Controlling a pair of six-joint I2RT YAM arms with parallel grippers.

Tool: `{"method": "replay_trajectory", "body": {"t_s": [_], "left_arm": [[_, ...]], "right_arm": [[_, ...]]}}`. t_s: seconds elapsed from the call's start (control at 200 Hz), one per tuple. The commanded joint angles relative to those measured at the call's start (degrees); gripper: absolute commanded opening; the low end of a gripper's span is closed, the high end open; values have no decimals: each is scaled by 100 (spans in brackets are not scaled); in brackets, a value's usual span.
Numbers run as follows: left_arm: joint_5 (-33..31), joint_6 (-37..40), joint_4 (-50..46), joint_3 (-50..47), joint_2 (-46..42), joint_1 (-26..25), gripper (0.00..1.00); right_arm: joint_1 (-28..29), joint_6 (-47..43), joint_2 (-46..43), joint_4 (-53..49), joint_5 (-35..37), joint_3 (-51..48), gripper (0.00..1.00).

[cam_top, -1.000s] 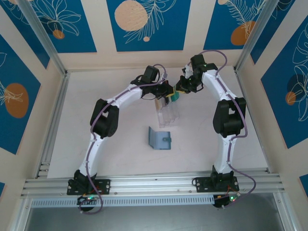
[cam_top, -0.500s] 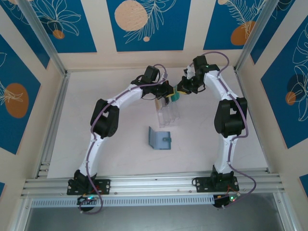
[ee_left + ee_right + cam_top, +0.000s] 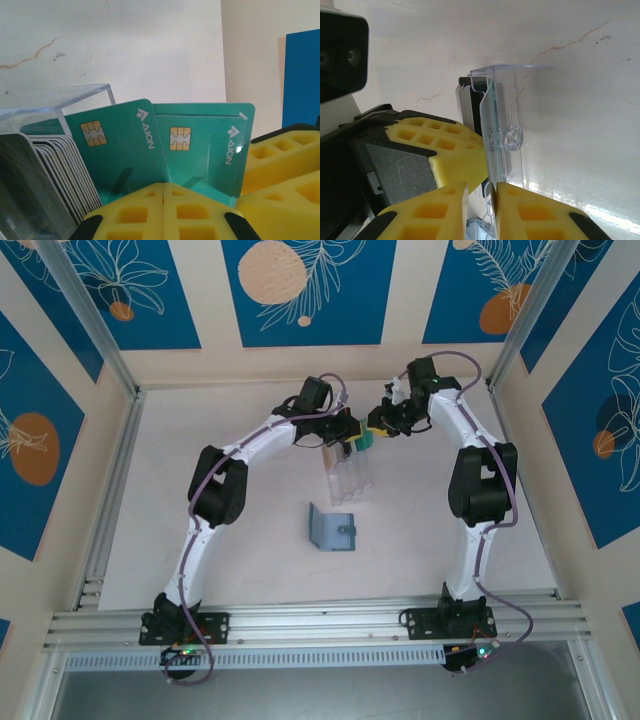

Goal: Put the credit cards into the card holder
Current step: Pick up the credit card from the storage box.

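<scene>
Two teal credit cards (image 3: 120,145) (image 3: 205,145) stand side by side at the end of a clear acrylic rack (image 3: 350,478). Several greyish cards (image 3: 55,170) sit in the rack's slots. My left gripper (image 3: 164,187) is shut just in front of the teal cards, pads pressed together. My right gripper (image 3: 482,186) straddles one card seen edge-on (image 3: 491,150). The card leans on the right pad, with a gap to the left pad. Both grippers (image 3: 347,443) (image 3: 368,437) meet over the rack's far end. The card holder (image 3: 333,528), a slate-teal wallet, lies closer to the arm bases.
The rack's clear wall (image 3: 55,100) rises left of the teal cards. The right gripper's yellow fingers (image 3: 280,165) crowd the right side of the left wrist view. White tabletop (image 3: 240,550) stretches around the wallet, bounded by an aluminium rail (image 3: 110,490) at left.
The right arm's wrist has shifted slightly right and back. The left arm, rack and wallet have not moved.
</scene>
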Motion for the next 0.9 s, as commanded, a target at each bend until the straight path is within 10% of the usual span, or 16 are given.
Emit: {"method": "replay_trajectory", "body": {"t_s": [0.0,0.895], "left_arm": [[-205,190,-396,69,280,-62,2],[-208,162,-293,-136,66,-11,2]], "right_arm": [[-24,152,-378,139,-637,-122,19],[35,70,-210,23,-436,-56,0]]}}
